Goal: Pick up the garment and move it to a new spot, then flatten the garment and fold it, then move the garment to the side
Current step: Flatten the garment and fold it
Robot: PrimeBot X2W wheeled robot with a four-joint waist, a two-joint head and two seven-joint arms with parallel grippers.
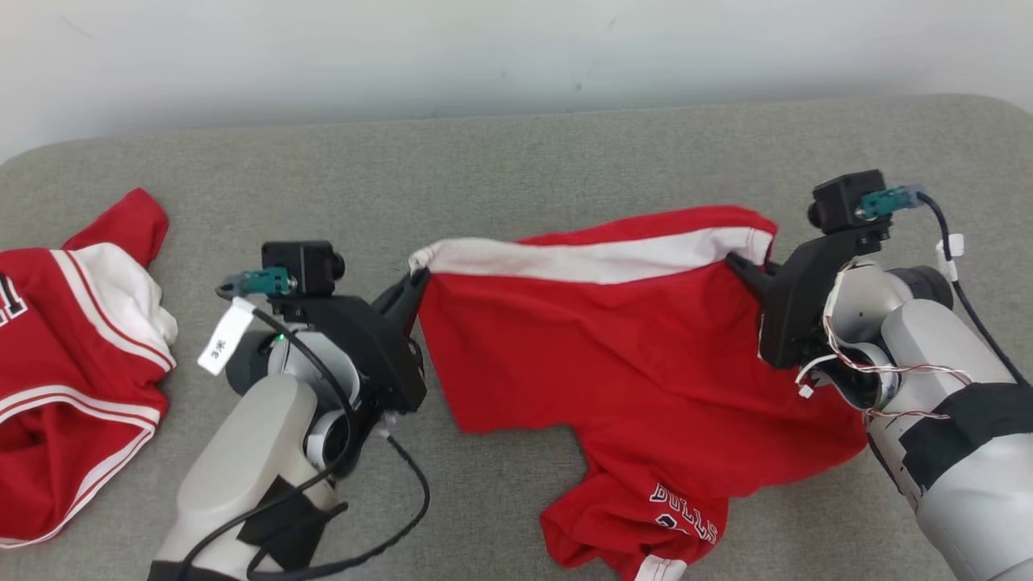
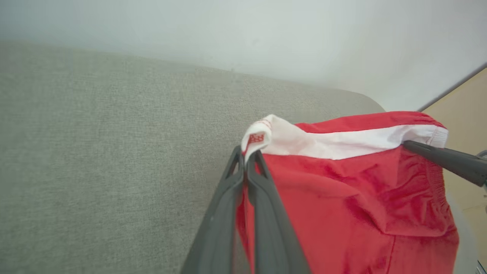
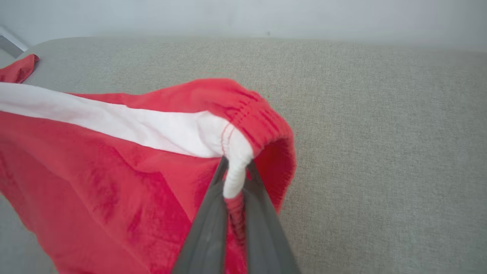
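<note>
Head view: garment [image 1: 629, 355] spans left-right, waistband [image 1: 589, 260] right, a leg hem left.

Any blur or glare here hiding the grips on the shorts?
Head view: even light, no glare, red shorts slightly smeared at their lower left edge. Left wrist view: left gripper pinch sharp, far wall hazy. Right wrist view: right gripper pinch clear, fingers soft near the bottom edge.

My left forearm [image 1: 242, 452] and right forearm [image 1: 960, 403] — pale grey shells, banded with black tape [image 1: 278, 524]. Boxy black camera [image 1: 303, 266] with teal plug [image 1: 262, 282] on each wrist. White tag [image 1: 224, 336] on my left black cable [image 1: 403, 508]. Red-white wires [image 1: 888, 369] at right wrist. My left gripper [image 2: 246, 154], right gripper [image 3: 236, 167] — long dark-grey fingers.
</note>
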